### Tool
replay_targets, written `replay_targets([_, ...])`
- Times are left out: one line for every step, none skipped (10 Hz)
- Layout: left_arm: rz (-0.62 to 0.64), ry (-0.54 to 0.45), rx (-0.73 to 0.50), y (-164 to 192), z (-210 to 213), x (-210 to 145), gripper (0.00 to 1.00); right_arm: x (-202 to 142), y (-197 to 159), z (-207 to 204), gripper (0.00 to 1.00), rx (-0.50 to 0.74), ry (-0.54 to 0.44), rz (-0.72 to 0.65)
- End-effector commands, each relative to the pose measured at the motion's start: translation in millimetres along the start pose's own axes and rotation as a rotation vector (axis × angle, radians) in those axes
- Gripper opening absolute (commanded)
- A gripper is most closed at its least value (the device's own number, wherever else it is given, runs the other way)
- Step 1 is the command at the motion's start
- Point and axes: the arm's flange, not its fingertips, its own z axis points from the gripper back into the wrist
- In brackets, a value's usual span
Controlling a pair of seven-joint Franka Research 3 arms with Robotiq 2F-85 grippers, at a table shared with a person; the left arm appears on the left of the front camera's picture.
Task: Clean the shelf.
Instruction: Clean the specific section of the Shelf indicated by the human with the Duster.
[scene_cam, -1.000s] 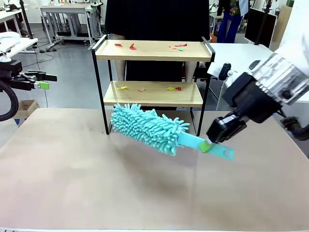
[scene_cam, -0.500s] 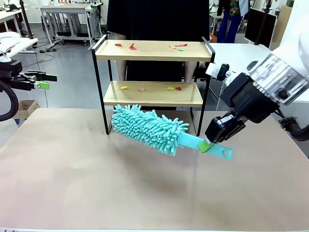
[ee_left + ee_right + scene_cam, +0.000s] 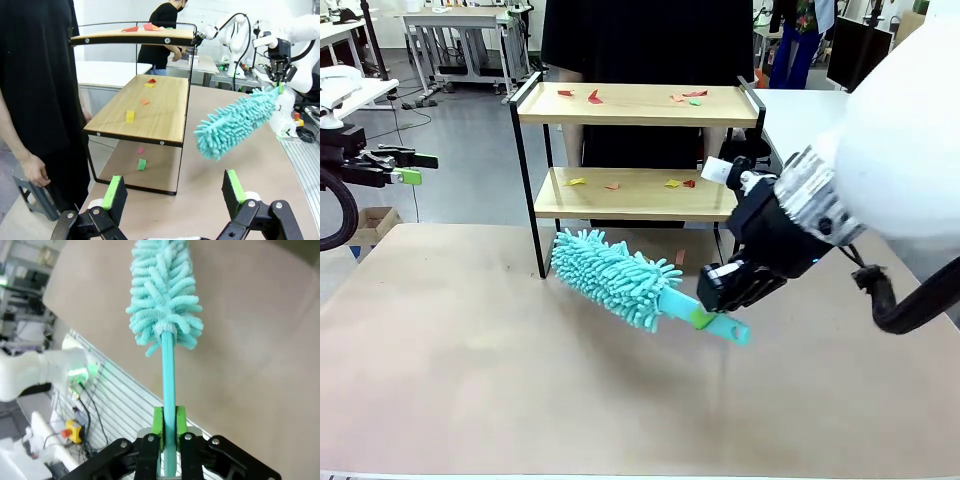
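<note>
**Duster carried left in front of shelf**

The shelf [image 3: 635,105] stands at the middle of the table's [image 3: 470,400] far edge, with a person [image 3: 640,40] right behind it. Coloured paper scraps [image 3: 595,97] lie on both boards, and others lie on the table under the lower board [image 3: 150,107]. None of them has shifted over the last second.

The right gripper [image 3: 705,318] pinches the flat handle of a teal microfibre duster [image 3: 615,275] between its green pads [image 3: 158,421]. Compared with one second ago, the right arm has swung in from the table's right edge toward the middle. The handle end has moved left with it and now sits nearer the shelf's right front post. The fluffy tip stays close to the shelf's left front post, so the head looks shorter than before. The head is below the lower board and in front of the frame. In the left wrist view the duster [image 3: 235,120] is clear of the shelf, with its handle end higher than its tip.

The left gripper [image 3: 418,168] is unchanged. It hangs beyond the table's left edge, level with the lower board, with its fingers [image 3: 116,192] spread wide and holding nothing.
</note>
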Motion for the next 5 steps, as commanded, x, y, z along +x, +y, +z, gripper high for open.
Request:
replay_targets([-0.009, -0.001, 0.002, -1, 0, 2, 1.00, 1, 25, -19, 0.13, -0.043, -0.076, -0.058])
replay_targets([-0.009, -0.001, 0.002, -1, 0, 2, 1.00, 5, 39, -29, 0.13, -0.065, -0.055, -0.074])
replay_targets([-0.009, -0.001, 0.002, -1, 0, 2, 1.00, 13, 48, -36, 0.13, -0.088, -0.047, -0.096])
replay_targets([-0.009, -0.001, 0.002, -1, 0, 2, 1.00, 22, 57, -40, 0.13, -0.112, -0.053, -0.123])
replay_targets([-0.009, -0.001, 0.002, -1, 0, 2, 1.00, 32, 65, -43, 0.13, -0.145, -0.074, -0.155])
